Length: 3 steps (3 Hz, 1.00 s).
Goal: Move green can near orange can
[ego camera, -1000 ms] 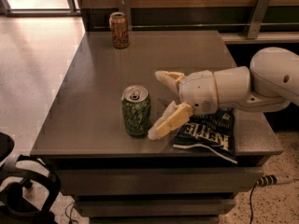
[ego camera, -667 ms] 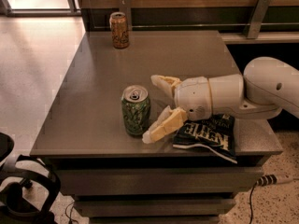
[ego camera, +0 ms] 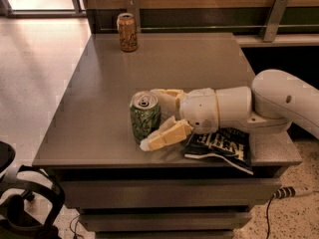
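Observation:
The green can (ego camera: 144,117) stands upright near the table's front edge, dark green with pale swirls and a silver top. My gripper (ego camera: 155,117) reaches in from the right with its yellowish fingers (ego camera: 166,135) open, one behind the can and one in front of it, right at its side. The orange can (ego camera: 127,32) stands upright at the far left back of the table, well away from the green can.
A dark snack bag (ego camera: 219,148) lies on the grey table (ego camera: 99,93) under my wrist, near the front right edge. A wooden wall with metal brackets (ego camera: 271,16) runs behind the table. A black chair (ego camera: 20,198) stands at the lower left on the floor.
My gripper has moved left toward the green can, so its open fingers now sit on either side of it. The cans have not moved.

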Tool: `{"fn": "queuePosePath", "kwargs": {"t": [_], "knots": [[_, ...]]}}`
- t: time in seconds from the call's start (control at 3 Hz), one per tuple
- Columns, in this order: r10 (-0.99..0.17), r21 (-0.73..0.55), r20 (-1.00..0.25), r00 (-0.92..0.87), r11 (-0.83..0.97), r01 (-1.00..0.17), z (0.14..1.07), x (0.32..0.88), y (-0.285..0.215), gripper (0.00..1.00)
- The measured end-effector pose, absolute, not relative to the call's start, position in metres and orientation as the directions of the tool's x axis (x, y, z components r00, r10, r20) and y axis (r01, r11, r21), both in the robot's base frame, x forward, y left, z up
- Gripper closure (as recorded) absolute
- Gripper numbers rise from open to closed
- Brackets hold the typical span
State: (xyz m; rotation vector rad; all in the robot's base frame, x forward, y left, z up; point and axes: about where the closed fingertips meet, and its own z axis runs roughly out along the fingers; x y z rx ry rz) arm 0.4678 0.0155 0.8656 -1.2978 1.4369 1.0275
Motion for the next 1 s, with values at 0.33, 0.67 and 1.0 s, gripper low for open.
{"fn": "queuePosePath", "kwargs": {"t": [0.33, 0.67, 1.0], "knots": [[-0.234, 0.003, -0.972, -0.025, 0.094, -0.996, 0.8663, 0.4671, 0.0172, 0.41], [-0.235, 0.002, -0.972, -0.023, 0.090, -0.996, 0.8670, 0.4662, 0.0193, 0.65], [-0.235, 0.001, -0.972, -0.021, 0.086, -0.996, 0.8677, 0.4654, 0.0213, 0.88]]}}
